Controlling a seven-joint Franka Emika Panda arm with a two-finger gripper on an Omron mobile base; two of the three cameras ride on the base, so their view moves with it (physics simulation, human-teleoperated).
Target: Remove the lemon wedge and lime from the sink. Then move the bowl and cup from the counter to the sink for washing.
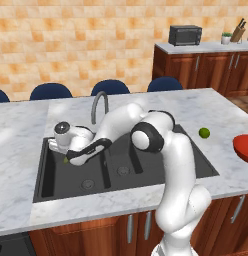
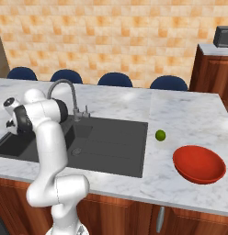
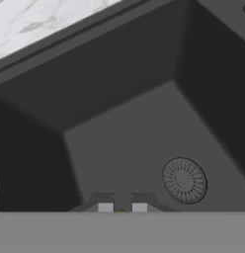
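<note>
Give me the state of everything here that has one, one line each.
Claw: shut on the lemon wedge, low in the sink.
Lemon wedge: pinched between the claw's tips, not yet out of the sink.
Lime: out of the sink, resting on the counter.
Bowl: upright on the counter, empty.
Faucet: no water running.
Microwave: door closed.

Kitchen, sink (image 1: 56, 185), marble counter (image 2: 189, 119), microwave (image 1: 185, 35)

Both base views look down from behind the arm, left and right, sharing the sink (image 1: 196, 165) (image 2: 129, 147). The hand view looks close into one basin (image 3: 124, 143).
</note>
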